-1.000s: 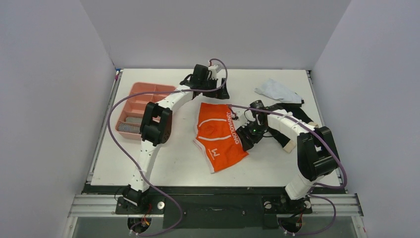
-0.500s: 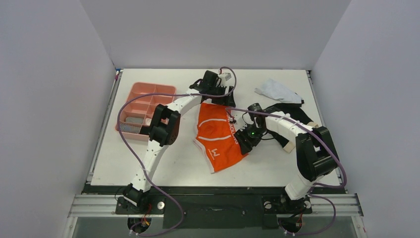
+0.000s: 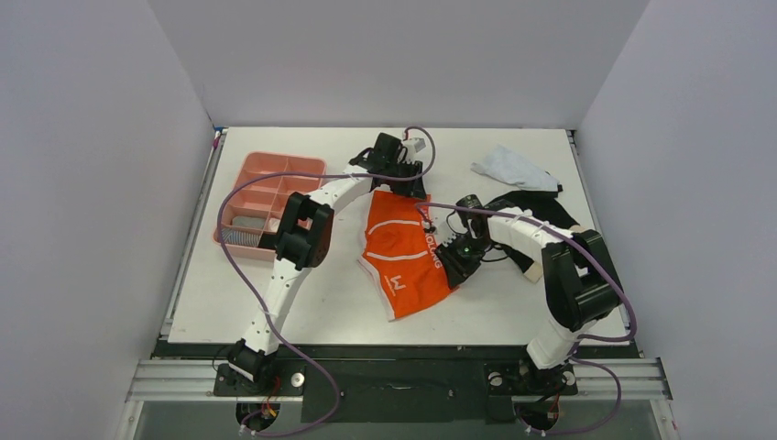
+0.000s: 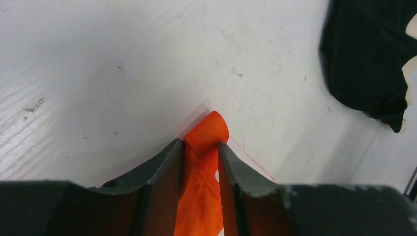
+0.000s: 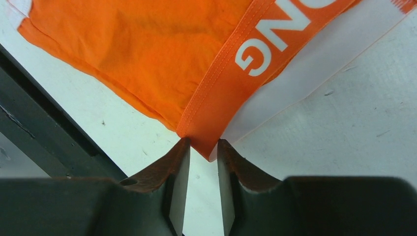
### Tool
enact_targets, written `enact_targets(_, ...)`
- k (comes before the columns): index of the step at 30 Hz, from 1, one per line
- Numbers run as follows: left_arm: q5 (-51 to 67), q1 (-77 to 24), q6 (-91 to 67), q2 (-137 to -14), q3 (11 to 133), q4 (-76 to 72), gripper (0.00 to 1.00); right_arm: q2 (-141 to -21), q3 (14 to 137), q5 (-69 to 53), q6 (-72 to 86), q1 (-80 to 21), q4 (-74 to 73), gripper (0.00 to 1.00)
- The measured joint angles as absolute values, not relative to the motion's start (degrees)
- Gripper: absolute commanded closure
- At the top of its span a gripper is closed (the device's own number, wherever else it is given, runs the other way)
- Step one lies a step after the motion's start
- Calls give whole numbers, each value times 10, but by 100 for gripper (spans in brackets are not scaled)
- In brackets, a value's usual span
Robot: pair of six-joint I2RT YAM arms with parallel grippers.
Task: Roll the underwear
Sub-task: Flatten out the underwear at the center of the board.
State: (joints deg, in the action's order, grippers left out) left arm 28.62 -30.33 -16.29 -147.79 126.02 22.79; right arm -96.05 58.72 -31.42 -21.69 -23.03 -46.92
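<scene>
The orange underwear (image 3: 403, 252) lies flat mid-table, its lettered waistband on the right. My left gripper (image 3: 403, 190) is at its far edge; in the left wrist view the left gripper (image 4: 201, 142) is closing on a bunched fold of the orange underwear (image 4: 212, 130). My right gripper (image 3: 449, 272) is at the near right corner. There the right gripper (image 5: 203, 143) stands narrowly open, the waistband corner (image 5: 209, 142) flat between the tips and bare table in the gap. The black underwear (image 3: 536, 206) lies crumpled behind the right arm, also visible as black cloth (image 4: 364, 54).
A pink compartment tray (image 3: 275, 165) sits at the back left with a grey item (image 3: 240, 236) in it. A pale cloth (image 3: 513, 168) lies at the back right. White walls enclose the table on three sides.
My left gripper came down from the back of the table onto the orange underwear's far edge and is closing on it. My right gripper's jaws narrowed around the waistband corner.
</scene>
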Motion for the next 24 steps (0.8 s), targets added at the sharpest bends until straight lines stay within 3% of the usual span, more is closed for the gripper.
enact_targets(4, 290, -303, -164, -1478, 1257, 229, 99, -964, 587, -312, -219, -230, -469, 93)
enact_targets(7, 293, -302, -165, -1478, 1256, 229, 100, -964, 586, -310, -219, -227, -469, 100)
enact_targets(24, 268, -269, -269, -1469, 1217, 190, 100, -947, 581, -298, -247, -169, -472, 100)
